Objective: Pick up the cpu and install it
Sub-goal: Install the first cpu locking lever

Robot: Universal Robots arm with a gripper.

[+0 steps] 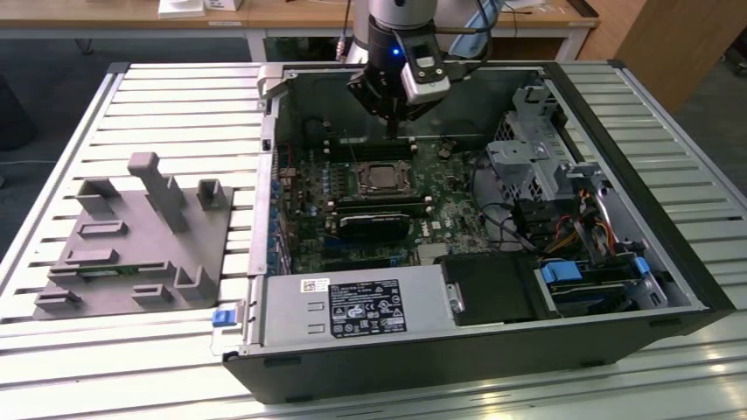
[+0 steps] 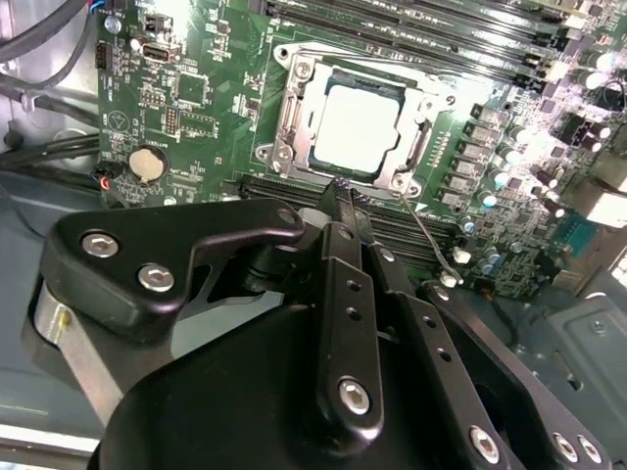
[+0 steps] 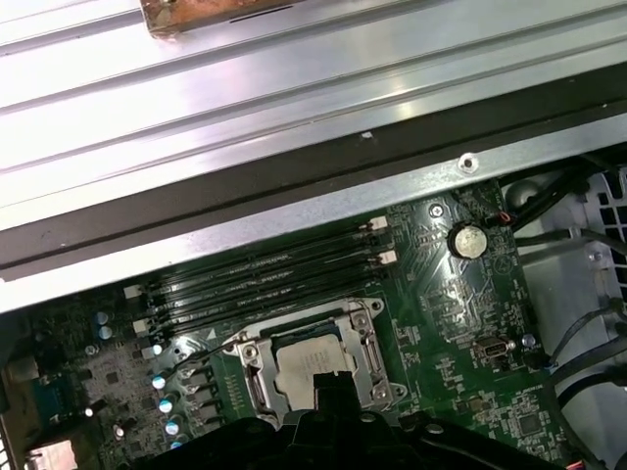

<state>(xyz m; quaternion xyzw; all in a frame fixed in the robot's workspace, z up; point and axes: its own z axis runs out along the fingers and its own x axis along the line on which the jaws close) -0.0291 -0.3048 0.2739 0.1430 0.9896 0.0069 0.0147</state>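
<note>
starting at the exterior view's left, a grey moulded fixture [image 1: 129, 241] sits on the slatted metal table [image 1: 187, 96], well apart from the work. beside it lies the open computer case [image 1: 467, 367], its green motherboard [image 1: 456, 210] facing up. the gripper [image 1: 397, 134] hangs over the board's memory slots [image 1: 362, 147], jaws pinched together on nothing, near the socket. the cpu [image 1: 380, 178] [image 2: 361, 127] [image 3: 309, 364] lies seated in that socket inside a metal frame, its silvery lid bare in both wrist views. further toward the exterior view's right stand a drive cage [image 1: 531, 162] and loose cables [image 1: 583, 232].
</note>
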